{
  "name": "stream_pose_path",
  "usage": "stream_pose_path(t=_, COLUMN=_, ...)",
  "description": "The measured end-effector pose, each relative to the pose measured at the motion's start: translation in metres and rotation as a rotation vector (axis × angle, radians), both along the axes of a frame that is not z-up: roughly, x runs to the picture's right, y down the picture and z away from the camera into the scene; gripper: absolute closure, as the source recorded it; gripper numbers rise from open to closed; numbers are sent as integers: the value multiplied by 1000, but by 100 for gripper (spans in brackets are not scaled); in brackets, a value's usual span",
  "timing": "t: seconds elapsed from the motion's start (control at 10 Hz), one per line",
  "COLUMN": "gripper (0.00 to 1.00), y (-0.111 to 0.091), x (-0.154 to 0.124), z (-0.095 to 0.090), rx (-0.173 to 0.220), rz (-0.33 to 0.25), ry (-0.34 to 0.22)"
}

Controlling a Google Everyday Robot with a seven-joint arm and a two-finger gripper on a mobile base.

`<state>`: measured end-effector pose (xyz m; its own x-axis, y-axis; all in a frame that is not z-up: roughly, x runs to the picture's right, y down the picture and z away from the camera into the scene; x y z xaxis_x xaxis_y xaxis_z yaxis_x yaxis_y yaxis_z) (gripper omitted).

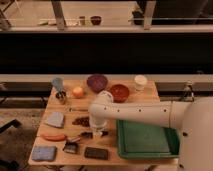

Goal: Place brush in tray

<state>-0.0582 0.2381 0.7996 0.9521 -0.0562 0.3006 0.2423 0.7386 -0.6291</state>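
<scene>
Right now my gripper (98, 132) hangs low over the front middle of the wooden table (150, 94), pointing down off the white arm (145, 112) that reaches in from the right. It is part open, and I can make out nothing held in it.

The brush (71, 146) lies on the table just to the front-left of the gripper. Its bristle head is toward the table's front edge and its thin handle angles up toward my tool. That is probably why I am lowered at this spot, since the handle is the nearest part to take.

A flat black block (96, 153) sits just beside the brush on its right, so I would want to come down clear of it. The green tray (145, 140) lies on the gripper's other side, close by, so the carry should be short. A blue sponge (43, 152) rests further left, out of the way.
</scene>
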Motion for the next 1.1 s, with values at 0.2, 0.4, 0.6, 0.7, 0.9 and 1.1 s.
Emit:
stream_pose_path(t=0.2, gripper=54, y=3, x=4, z=4, rx=-9, rz=1, ry=0)
stream_pose_path(t=0.4, gripper=62, y=9, x=3, z=9, rx=-24, rz=-8, ry=-6)
stream_pose_path(t=0.6, gripper=70, y=15, x=1, z=16, rx=-52, rz=-7, ry=-15)
stream_pose_path(t=0.7, gripper=78, y=15, x=2, z=15, rx=-50, rz=-12, ry=-16)
stream_pose_path(t=0.9, gripper=95, y=15, x=3, z=13, rx=-47, rz=-17, ry=-19)
stream_pose_path(t=1.1, gripper=100, y=15, x=3, z=12, rx=-50, rz=-21, ry=-19)
